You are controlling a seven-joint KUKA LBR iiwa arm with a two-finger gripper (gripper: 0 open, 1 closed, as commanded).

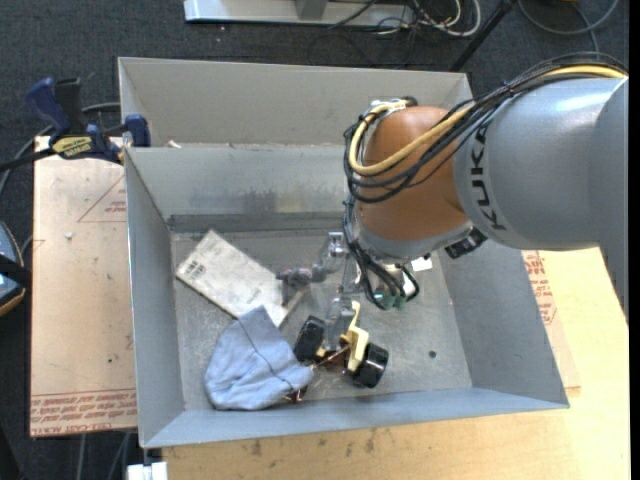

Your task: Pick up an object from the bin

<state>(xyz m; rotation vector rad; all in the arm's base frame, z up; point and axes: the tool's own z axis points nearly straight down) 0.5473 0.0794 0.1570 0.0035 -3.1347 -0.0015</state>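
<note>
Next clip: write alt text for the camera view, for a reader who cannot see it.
The arm's claw hangs low in a grey metal bin, over a black and yellow object near the front wall. A grey-blue cloth lies beside that object on the view's left, a flat white packet behind the cloth.

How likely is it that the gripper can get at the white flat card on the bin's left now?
Probably yes. The white card lies left of the gripper with its top face bare; the grey-blue cloth only borders its near corner. Lying flat, it may be hard to pinch.
</note>
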